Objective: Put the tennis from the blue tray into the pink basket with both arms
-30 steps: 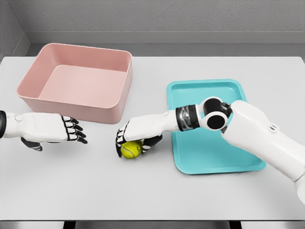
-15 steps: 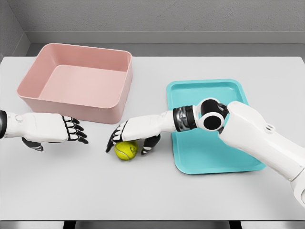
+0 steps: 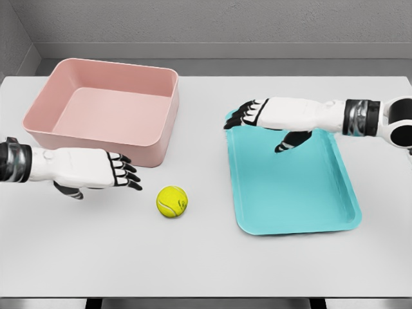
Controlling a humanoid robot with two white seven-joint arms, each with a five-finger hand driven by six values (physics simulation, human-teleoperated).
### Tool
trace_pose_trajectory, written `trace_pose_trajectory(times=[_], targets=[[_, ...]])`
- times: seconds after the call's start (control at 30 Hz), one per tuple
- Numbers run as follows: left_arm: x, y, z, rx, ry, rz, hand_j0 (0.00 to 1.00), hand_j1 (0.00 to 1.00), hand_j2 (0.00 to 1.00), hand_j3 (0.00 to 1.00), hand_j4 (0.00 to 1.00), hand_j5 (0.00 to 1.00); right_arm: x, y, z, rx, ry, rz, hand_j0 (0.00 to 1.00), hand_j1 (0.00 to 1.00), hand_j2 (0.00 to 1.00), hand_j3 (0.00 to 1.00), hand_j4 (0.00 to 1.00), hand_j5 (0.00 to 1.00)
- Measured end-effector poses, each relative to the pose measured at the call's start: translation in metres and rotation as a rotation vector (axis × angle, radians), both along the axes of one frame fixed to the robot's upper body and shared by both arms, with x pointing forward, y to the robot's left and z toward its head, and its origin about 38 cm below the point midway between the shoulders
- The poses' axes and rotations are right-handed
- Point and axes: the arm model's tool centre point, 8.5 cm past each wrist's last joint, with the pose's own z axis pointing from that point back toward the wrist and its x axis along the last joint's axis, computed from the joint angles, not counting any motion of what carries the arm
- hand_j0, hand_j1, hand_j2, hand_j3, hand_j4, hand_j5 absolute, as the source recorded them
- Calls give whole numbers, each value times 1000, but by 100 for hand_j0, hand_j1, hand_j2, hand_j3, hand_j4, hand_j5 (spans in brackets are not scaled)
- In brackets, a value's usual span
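Ball (image 3: 172, 201) down on the table (image 3: 206, 257), loose, nothing touching it. Sits just off the fingertips of the left hand (image 3: 96, 169), a little below and to the right of them, a small gap between. Left hand low over the table, palm down, fingers (image 3: 125, 175) stretched out flat and slightly fanned, pointing at the ball, gripping nothing; thumb tucked under on the near side. Left forearm coming in from the picture's left edge.

Tray (image 3: 290, 193) to the right of the ball, near but apart, flat on the table, nothing lying in it. Ball clear of its rim, outside it, on the side toward the left hand.

Basket (image 3: 106, 112) just beyond the left hand, its near wall close behind the knuckles, open top facing up, bare inside. Ball in front of the basket's near right corner, not touching the wall.

Right hand (image 3: 267, 116) farther back, hovering above the tray's far left corner, well apart from the ball, up and to the right of it. Fingers loose and parted, drooping toward the tray's left rim, thumb hanging down over the tray floor, clasping nothing. Right arm stretched across from the picture's right edge.
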Motion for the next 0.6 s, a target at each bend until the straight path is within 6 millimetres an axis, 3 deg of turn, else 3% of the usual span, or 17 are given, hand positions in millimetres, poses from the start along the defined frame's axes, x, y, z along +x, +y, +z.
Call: trace_pose_trajectory(times=[0.1,0.2,0.6], targets=[[1,-17,-2,-46,-1,-29,100,100,100,100,100,100,8,-29,6,68,-40,-98,100,100,100,100,100,100],[2,-30,-3,-82,-2,-52,100,100,100,100,100,100,10,-52,-5,77,-28,-169,100,100,100,100,100,100],[-2,-90,-12,-196,21,-163,100,100,100,100,100,100,17,-87,-19,73,-3,-280,100,100,100,100,100,100]])
